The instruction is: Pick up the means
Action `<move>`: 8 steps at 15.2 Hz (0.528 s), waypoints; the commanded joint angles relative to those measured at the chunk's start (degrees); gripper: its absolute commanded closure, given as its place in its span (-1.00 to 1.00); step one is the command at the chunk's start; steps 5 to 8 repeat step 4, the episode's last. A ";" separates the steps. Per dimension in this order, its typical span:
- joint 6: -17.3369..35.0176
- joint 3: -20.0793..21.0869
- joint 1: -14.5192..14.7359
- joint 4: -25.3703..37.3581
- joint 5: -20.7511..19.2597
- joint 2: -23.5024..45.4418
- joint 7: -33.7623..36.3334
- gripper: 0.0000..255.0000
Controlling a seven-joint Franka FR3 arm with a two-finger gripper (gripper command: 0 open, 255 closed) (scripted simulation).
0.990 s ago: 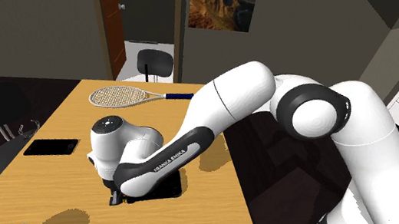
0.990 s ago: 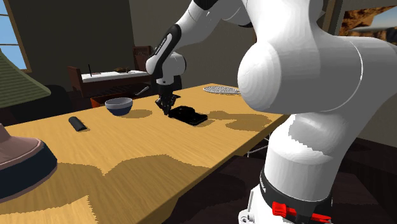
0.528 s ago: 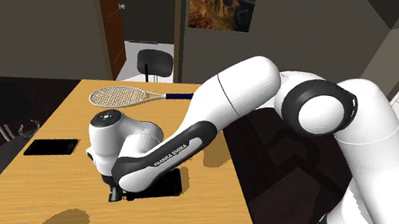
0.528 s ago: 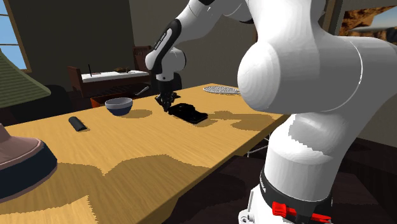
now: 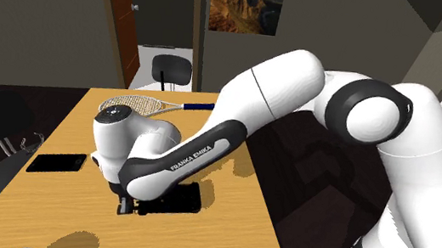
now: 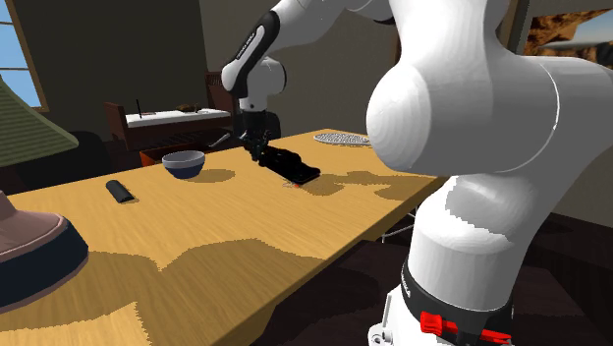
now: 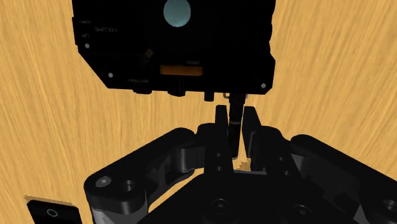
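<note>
Gripper (image 7: 233, 121) is pinching narrow on a thin stub at the edge of the black lens-fronted box (image 7: 175, 44) — the box is sitting at 5 o'clock from the tennis racket (image 5: 138, 106) on the wooden table (image 5: 73, 132) in the shoulder view. It is looking rigid, smooth and probably hefty, so the stub hold is risking swing or slip — the flat sides are looking safer. Versus half a second ago, the gripped end is tilting up and the wrist is riding higher.

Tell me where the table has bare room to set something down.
Widest bare wood lies between the small black bar and the table's near edge. Crowded around the claw, the black device it grips and the bowl.
</note>
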 commanded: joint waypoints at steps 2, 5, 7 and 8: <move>-1.47 0.38 -0.28 0.29 0.50 -1.25 -0.37 1.00; -1.55 0.40 -0.29 0.30 0.53 -1.31 -0.39 1.00; -1.55 0.40 -0.29 0.30 0.53 -1.31 -0.39 1.00; -1.55 0.40 -0.29 0.30 0.53 -1.31 -0.39 1.00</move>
